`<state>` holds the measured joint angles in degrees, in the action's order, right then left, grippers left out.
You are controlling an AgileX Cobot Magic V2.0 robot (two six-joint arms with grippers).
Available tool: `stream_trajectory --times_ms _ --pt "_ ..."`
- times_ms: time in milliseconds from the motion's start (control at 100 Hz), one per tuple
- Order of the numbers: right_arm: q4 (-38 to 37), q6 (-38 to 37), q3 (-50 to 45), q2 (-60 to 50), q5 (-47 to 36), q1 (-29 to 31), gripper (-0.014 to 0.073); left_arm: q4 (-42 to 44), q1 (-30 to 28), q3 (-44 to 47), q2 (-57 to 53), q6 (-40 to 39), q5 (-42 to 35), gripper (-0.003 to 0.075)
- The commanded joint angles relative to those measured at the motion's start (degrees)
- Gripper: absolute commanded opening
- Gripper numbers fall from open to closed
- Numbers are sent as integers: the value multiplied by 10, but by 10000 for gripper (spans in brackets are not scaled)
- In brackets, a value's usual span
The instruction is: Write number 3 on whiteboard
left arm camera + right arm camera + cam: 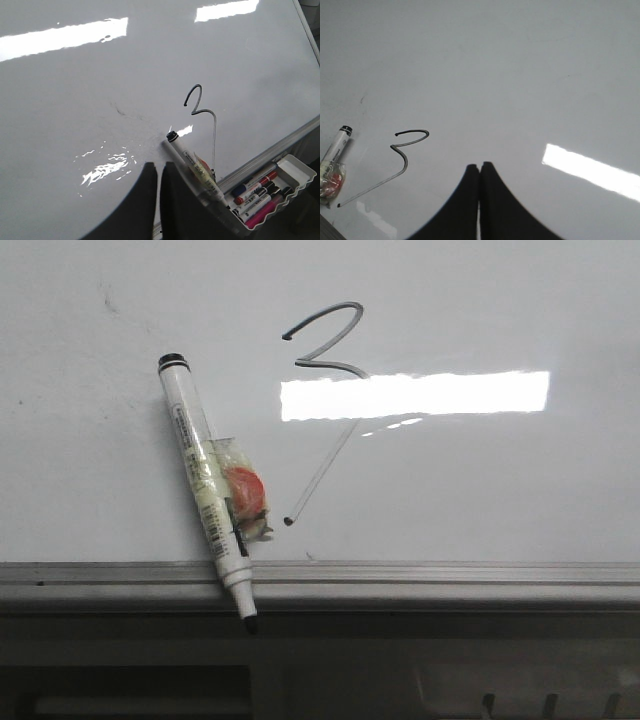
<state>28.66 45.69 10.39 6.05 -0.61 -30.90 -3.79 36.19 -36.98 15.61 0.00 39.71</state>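
Observation:
The number 3 [328, 338] is drawn in thin dark marker on the whiteboard [480, 490]. It has a curved top, a small kink and a long slanted tail ending in a dot. It also shows in the left wrist view [214, 130] and the right wrist view [406, 155]. A white marker [205, 485] with an orange wad taped to it leans on the board, tip down past the grey ledge [450, 575]. My left gripper [159, 167] is shut and empty, hanging before the board just left of the marker [195, 167]. My right gripper [479, 166] is shut and empty, right of the 3.
A white tray [295, 175] holding several coloured markers [255, 187] sits below the ledge, right of the leaning marker. Bright glare bars lie on the board [415, 395]. Faint grey smudges mark the board left of the 3 [120, 110].

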Motion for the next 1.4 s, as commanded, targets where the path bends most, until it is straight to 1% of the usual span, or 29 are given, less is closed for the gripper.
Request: stream_trajectory --times_ms 0,290,340,410,470,560,600,630,740,810,980,1160,1390 --pt "1 0 15 7 -43 3 -61 -6 -1 -13 7 0 -38 -21" --pt "1 0 15 7 -43 3 -61 -2 -6 17 -3 0 -42 -21" --pt "1 0 15 7 -43 3 -61 11 -15 33 -14 15 -61 -21" --pt "1 0 15 7 -43 3 -61 21 -38 70 -37 62 -104 -21" --pt "1 0 15 7 -43 3 -61 20 -68 118 -63 99 -179 -21" --pt "1 0 15 7 -43 3 -61 25 -133 197 -104 105 -304 -21" --pt "1 0 15 7 -43 3 -61 26 -167 232 -120 105 -340 -21" --pt "1 0 15 7 -43 3 -61 25 -188 254 -135 103 -352 -21" --pt "1 0 15 7 -43 3 -61 -11 -255 320 -175 89 -334 -21" --pt "1 0 15 7 -43 3 -61 -29 -276 340 -170 88 -307 -21" --pt "1 0 15 7 -43 3 -61 -27 -279 357 -170 88 -225 -21" --pt "1 0 15 7 -43 3 -61 -32 -279 377 -170 88 -240 -21" --pt "1 0 15 7 -43 3 -61 -32 -279 376 -170 88 -245 -21"
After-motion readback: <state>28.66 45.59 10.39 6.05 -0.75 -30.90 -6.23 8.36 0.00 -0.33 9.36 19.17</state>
